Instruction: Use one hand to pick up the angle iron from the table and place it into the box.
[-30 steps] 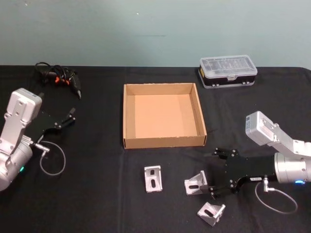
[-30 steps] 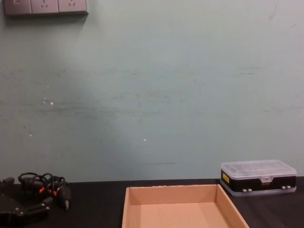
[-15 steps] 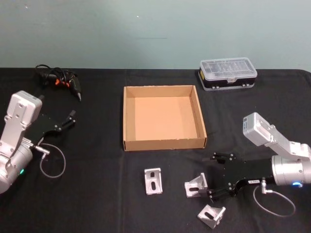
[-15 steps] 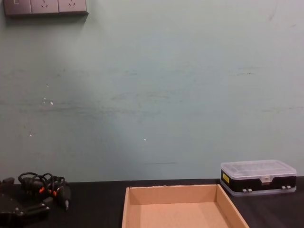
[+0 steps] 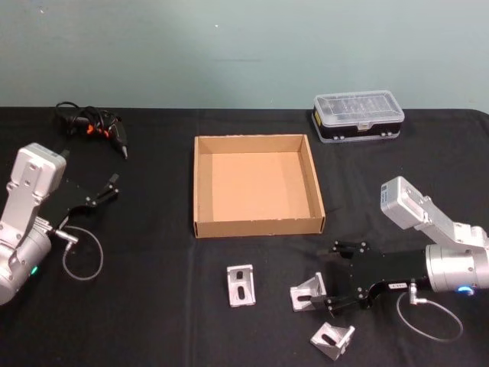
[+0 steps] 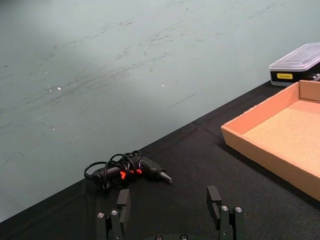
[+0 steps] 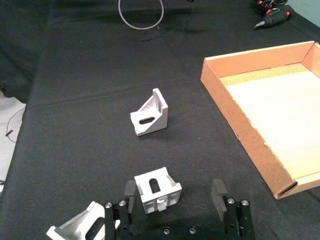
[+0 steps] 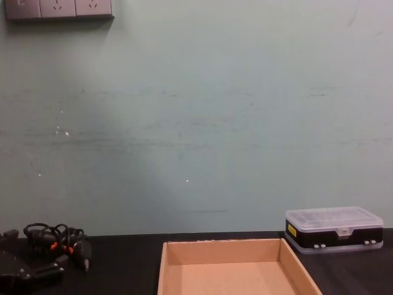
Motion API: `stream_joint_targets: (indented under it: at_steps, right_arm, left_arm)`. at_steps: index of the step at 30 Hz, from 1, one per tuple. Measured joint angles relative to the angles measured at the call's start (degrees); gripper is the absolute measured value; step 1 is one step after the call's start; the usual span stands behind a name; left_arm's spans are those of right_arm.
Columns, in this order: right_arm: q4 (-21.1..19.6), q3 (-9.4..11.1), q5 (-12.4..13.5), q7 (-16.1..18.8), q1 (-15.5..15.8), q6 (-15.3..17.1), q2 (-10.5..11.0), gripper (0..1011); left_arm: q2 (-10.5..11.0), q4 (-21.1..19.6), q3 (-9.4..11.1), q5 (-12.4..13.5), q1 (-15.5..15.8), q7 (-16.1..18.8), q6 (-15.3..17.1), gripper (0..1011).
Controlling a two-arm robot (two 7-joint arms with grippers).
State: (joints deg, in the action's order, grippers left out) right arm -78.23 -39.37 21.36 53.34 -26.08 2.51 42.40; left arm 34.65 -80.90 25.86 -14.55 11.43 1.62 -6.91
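Right wrist view: the hand (image 7: 173, 194) is spread wide around one angle iron (image 7: 157, 193).
That bracket lies on the table (image 5: 153, 252), nearer one finger (image 7: 129, 190) and not yet gripped. Best to centre it, close on its flat faces and lift clear of the second angle iron (image 7: 150, 116) and third angle iron (image 7: 75, 228). The box (image 5: 260, 225) beyond is empty. The plastic case (image 5: 358, 113) is lidded, contents unclear. The left gripper (image 5: 105, 187) is parked at the table's left, fingers apart.
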Motion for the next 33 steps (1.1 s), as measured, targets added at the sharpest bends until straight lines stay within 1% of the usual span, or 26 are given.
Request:
stream_joint_targets:
  at_steps: [1, 3, 4, 5, 7, 10, 11, 14, 15, 18, 24, 33]
  right_arm:
    - [-0.02, 0.00, 0.00, -0.01, 0.00, 0.00, 0.01, 956]
    - [-0.06, 0.01, -0.02, -0.01, 0.01, 0.00, 0.03, 887]
    - [-0.08, 0.02, -0.02, -0.01, 0.02, 0.00, 0.04, 887]
    - [-0.09, 0.02, -0.03, -0.01, 0.02, 0.00, 0.05, 862]
    - [-0.11, 0.03, -0.03, -0.01, 0.03, -0.01, 0.05, 787]
    - [-0.14, 0.04, -0.05, -0.02, 0.04, -0.01, 0.06, 734]
    - [-0.15, 0.05, -0.05, -0.02, 0.05, -0.02, 0.07, 668]
    - [-0.16, 0.07, -0.07, -0.03, 0.06, -0.03, 0.08, 609]
    - [-0.17, 0.08, -0.07, -0.03, 0.07, -0.04, 0.09, 548]
    - [-0.19, 0.09, -0.07, -0.03, 0.08, -0.05, 0.10, 490]
    - [-0.24, 0.09, -0.06, -0.03, 0.08, -0.08, 0.13, 453]
    - [-0.25, 0.08, -0.09, -0.05, 0.08, -0.08, 0.14, 452]
  left_arm:
    - [0.00, 0.00, 0.00, 0.00, 0.00, 0.00, 0.00, 1000]
    - [0.00, 0.00, 0.00, 0.00, 0.00, 0.00, 0.00, 1000]
    - [0.00, 0.00, 0.00, 0.00, 0.00, 0.00, 0.00, 1000]
    - [0.00, 0.00, 0.00, 0.00, 0.00, 0.00, 0.00, 1000]
    - [0.00, 0.00, 0.00, 0.00, 0.00, 0.00, 0.00, 1000]
    - [0.00, 0.00, 0.00, 0.00, 0.00, 0.00, 0.00, 1000]
    - [0.00, 0.00, 0.00, 0.00, 0.00, 0.00, 0.00, 1000]
    - [0.00, 0.00, 0.00, 0.00, 0.00, 0.00, 0.00, 1000]
    - [0.00, 0.00, 0.00, 0.00, 0.00, 0.00, 0.00, 1000]
    - [0.00, 0.00, 0.00, 0.00, 0.00, 0.00, 0.00, 1000]
    - [0.00, 0.00, 0.00, 0.00, 0.00, 0.00, 0.00, 1000]
    - [0.00, 0.00, 0.00, 0.00, 0.00, 0.00, 0.00, 1000]
